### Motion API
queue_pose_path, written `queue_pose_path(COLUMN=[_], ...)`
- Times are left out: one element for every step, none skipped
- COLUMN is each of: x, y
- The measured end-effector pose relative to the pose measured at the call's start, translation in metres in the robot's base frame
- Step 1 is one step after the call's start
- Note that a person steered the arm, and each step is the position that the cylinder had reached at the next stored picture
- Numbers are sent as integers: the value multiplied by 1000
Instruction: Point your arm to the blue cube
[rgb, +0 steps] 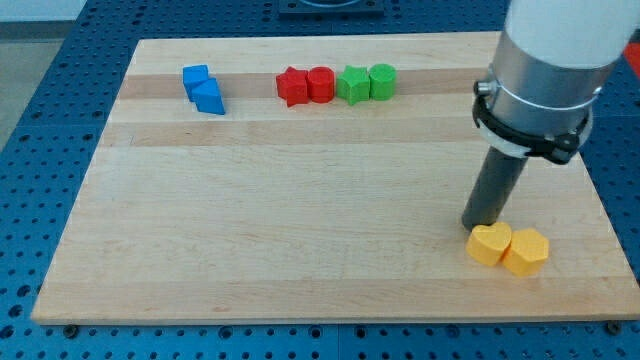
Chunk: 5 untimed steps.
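Observation:
The blue cube (195, 77) sits near the view's top left of the wooden board (300, 220), touching a second blue block (210, 98) just below and to its right. My tip (478, 224) rests on the board at the view's lower right, far from the blue blocks. It stands right at the upper left edge of a yellow heart-shaped block (489, 243).
A yellow hexagonal block (526, 251) touches the yellow heart on its right. Along the view's top are a red star-shaped block (292, 86), a red cylinder (320, 83), a green star-shaped block (353, 84) and a green cylinder (382, 80).

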<state>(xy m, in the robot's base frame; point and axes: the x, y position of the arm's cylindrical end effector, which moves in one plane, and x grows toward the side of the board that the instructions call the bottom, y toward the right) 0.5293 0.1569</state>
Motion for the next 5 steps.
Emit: queue_pose_path(x=[1,-25,-52,-68,-75], y=[5,-3,-39,-102,-167])
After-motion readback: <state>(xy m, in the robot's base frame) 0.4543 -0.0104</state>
